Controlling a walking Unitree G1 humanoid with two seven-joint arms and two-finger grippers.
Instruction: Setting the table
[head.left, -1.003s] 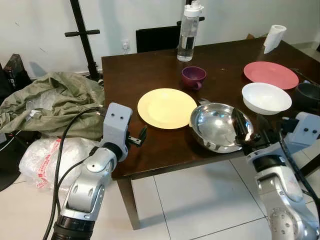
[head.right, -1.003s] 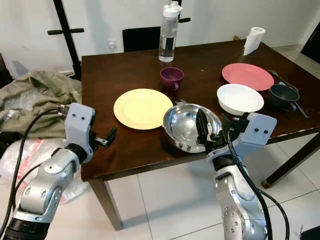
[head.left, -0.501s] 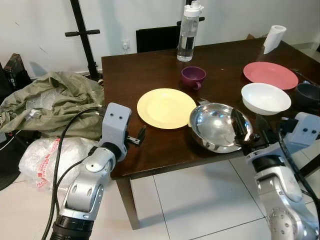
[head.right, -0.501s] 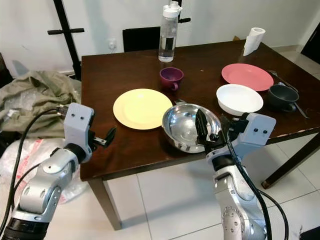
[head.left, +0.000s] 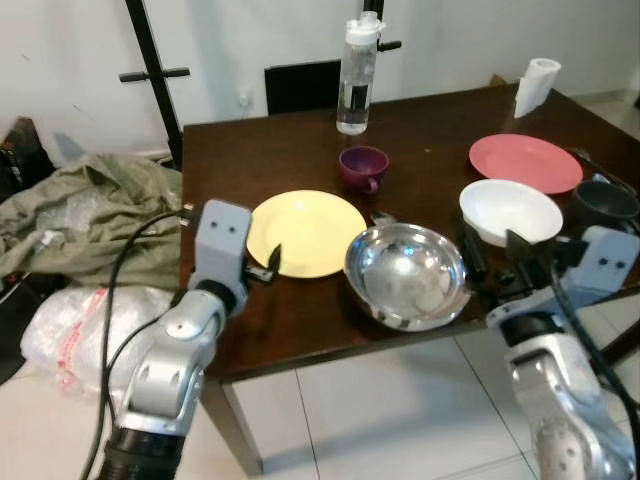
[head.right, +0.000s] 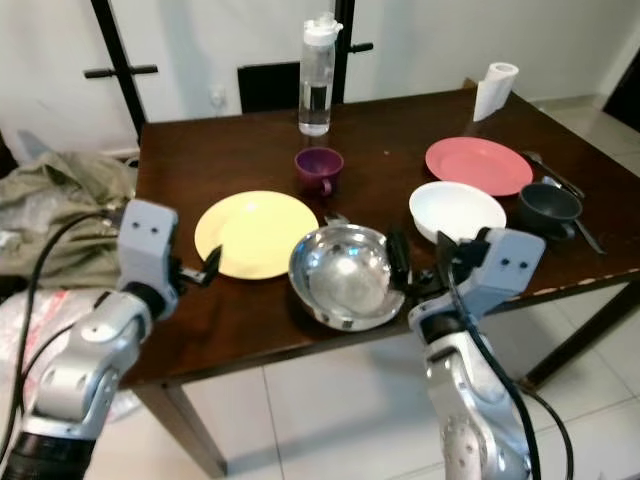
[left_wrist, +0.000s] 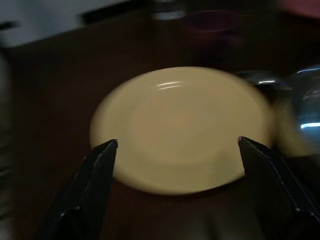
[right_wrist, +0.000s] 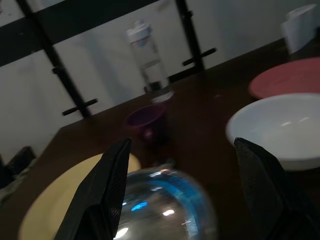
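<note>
A yellow plate (head.left: 305, 232) lies near the front of the dark wooden table (head.left: 250, 150). My left gripper (head.left: 272, 262) is open at the plate's near-left rim; in the left wrist view its fingers (left_wrist: 102, 160) stand on either side of the plate (left_wrist: 180, 127). A steel bowl (head.left: 405, 275) sits just right of the plate. My right gripper (head.left: 492, 255) is open at the bowl's right rim, between it and a white bowl (head.left: 510, 210). A purple cup (head.left: 362, 167), a red plate (head.left: 525, 162) and a dark cup (head.left: 603, 203) are farther back.
A clear water bottle (head.left: 354, 75) and a paper roll (head.left: 530, 87) stand at the table's far edge, with a black chair (head.left: 300, 88) behind. On the floor to the left lie a green cloth heap (head.left: 80, 215), a plastic bag (head.left: 70, 325) and a black stand (head.left: 150, 70).
The whole view has shifted as the camera moved. My left gripper has closed in on the yellow plate's rim. My right fingers have gone from over the steel bowl to its right rim.
</note>
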